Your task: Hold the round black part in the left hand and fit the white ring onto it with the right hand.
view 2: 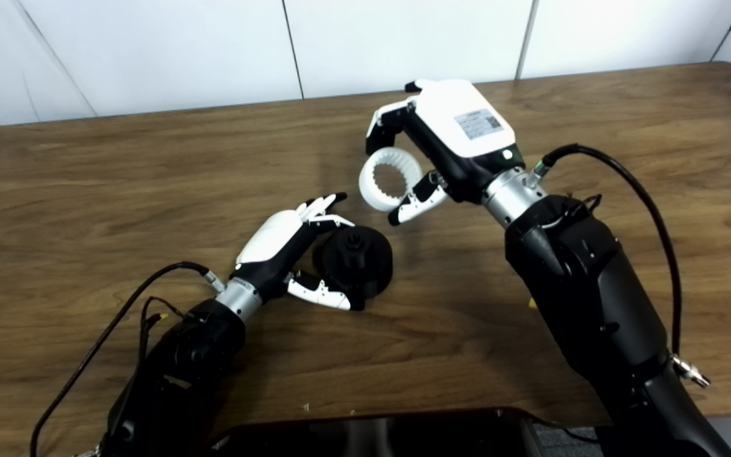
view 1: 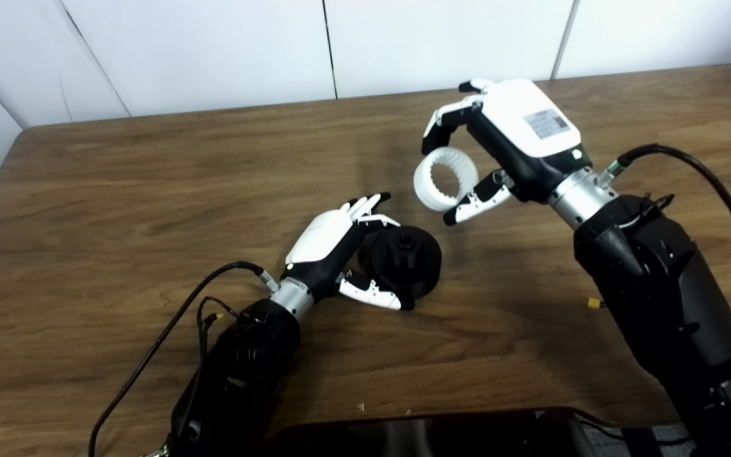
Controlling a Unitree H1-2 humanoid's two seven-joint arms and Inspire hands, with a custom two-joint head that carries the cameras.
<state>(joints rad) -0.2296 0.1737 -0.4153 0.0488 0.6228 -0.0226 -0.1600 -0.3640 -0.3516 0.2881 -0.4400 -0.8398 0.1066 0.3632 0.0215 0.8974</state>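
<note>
**Ring lifted, black part on the table**

While my left hand (view 1: 334, 244) lies low on the wooden table (view 1: 118, 209), its fingers (view 1: 365, 206) stretch out at the far side of the round black part (view 1: 403, 257) and its thumb lies at the near side, but the hand is open. That part rests on the tabletop, its face with a small raised hub turned up and toward my right hand.

My right hand (view 1: 505, 143) is raised above the table, further back and to the right, grasping the white ring (view 1: 446, 178) between fingers on top and thumb below. The toothed inside of the ring faces me. Ring and black part are apart, with bare wood between them; nothing lies in that gap.

A black cable (view 1: 162, 330) trails from my left wrist across the table. Another cable (view 1: 714, 190) loops off my right forearm. A dark flat object (view 1: 416, 435) sits at the near edge, below both arms. White wall panels (view 1: 213, 51) stand behind the table.
</note>
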